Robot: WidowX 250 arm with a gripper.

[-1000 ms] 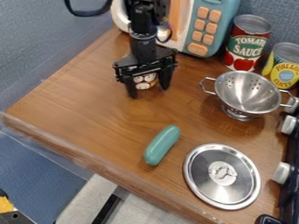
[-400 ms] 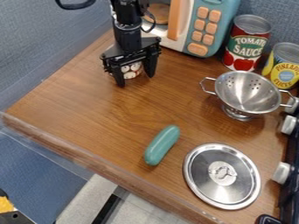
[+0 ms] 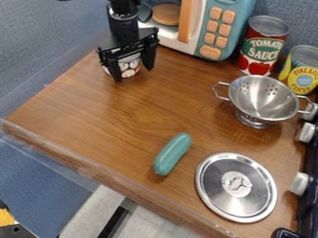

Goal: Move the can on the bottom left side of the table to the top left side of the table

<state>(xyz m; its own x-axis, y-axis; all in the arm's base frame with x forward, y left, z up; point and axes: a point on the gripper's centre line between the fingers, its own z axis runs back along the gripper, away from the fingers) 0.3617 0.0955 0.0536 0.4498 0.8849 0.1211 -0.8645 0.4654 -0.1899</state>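
While checking out the wooden table (image 3: 93, 121), see a teal-and-white toy microwave (image 3: 243, 10) up top, black gripper (image 3: 133, 74) upper left, steel colander (image 3: 267, 104) at right, round metal lid (image 3: 242, 207) below that, plus a red-labelled can (image 3: 256, 49) and yellow-labelled can (image 3: 301, 79) top right. Also spot the patterned can (image 3: 129, 66), table's upper left, between the gripper's open fingers. Then find a teal rounded stick (image 3: 172, 154) beside the lid.

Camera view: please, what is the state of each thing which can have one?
Gripper: open around the small can
Small can: upright, top hidden
Toy microwave: upright, door state unclear
Tomato can: upright, top closed
Pineapple can: upright, top closed
Colander: upright, empty
Metal lid: lying flat, off any pot
Green oblong toy: lying on its side
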